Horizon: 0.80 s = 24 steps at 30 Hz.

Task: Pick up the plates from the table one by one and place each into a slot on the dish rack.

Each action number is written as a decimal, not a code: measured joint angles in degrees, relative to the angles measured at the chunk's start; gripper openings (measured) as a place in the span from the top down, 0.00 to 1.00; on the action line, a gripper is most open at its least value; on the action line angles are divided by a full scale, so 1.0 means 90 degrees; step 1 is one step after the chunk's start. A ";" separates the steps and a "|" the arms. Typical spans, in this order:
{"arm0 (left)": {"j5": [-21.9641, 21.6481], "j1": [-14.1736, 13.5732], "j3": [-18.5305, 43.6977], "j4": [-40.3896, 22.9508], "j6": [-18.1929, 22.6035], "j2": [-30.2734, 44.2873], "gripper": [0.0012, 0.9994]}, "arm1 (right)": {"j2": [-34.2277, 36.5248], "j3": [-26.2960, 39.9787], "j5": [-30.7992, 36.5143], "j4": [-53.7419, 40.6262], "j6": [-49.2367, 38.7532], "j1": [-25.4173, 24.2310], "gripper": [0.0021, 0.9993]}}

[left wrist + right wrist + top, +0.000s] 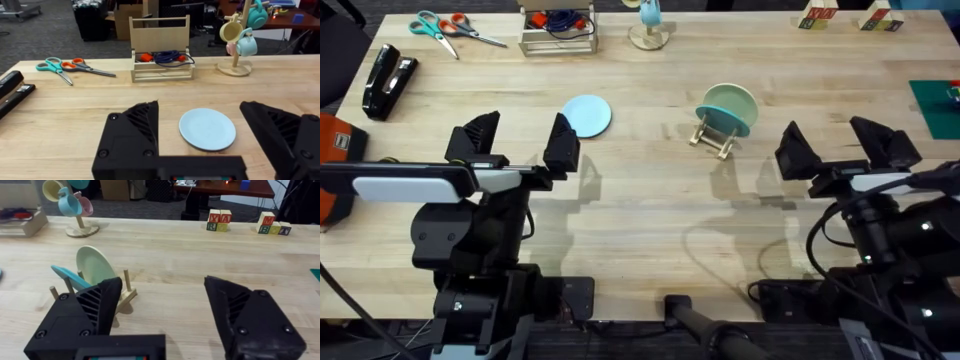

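A light blue plate [587,115] [207,129] lies flat on the wooden table [650,200], just beyond my left gripper [518,142] [199,106]. That gripper is open and holds nothing, and the plate shows between its fingers in the left wrist view. The dish rack [713,137] [130,295] stands right of centre. A mint-green plate [728,103] [94,265] stands upright in it, with a teal-blue plate [69,276] leaning in front. My right gripper [842,147] [162,282] hovers open and empty to the right of the rack.
Along the far edge are scissors [445,28], a wooden box-frame [557,30] and a mug stand [648,30]. A black stapler [386,78] lies at far left. Letter blocks [845,17] and a green mat [938,100] are at far right.
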 joint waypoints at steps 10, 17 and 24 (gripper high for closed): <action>0.0000 -0.0002 0.0000 0.0002 0.0005 0.0000 0.01 | 0.0000 0.0002 0.0017 -0.0036 0.0000 0.0000 0.01; -0.0010 0.0000 0.0000 0.0143 0.0031 0.0000 0.01 | 0.0000 0.0002 0.0078 -0.0010 -0.0027 0.0000 0.01; -0.0052 0.0000 0.0202 -0.0623 -0.0016 0.0087 0.01 | 0.0015 0.0053 0.0098 -0.0106 -0.0027 0.0000 0.00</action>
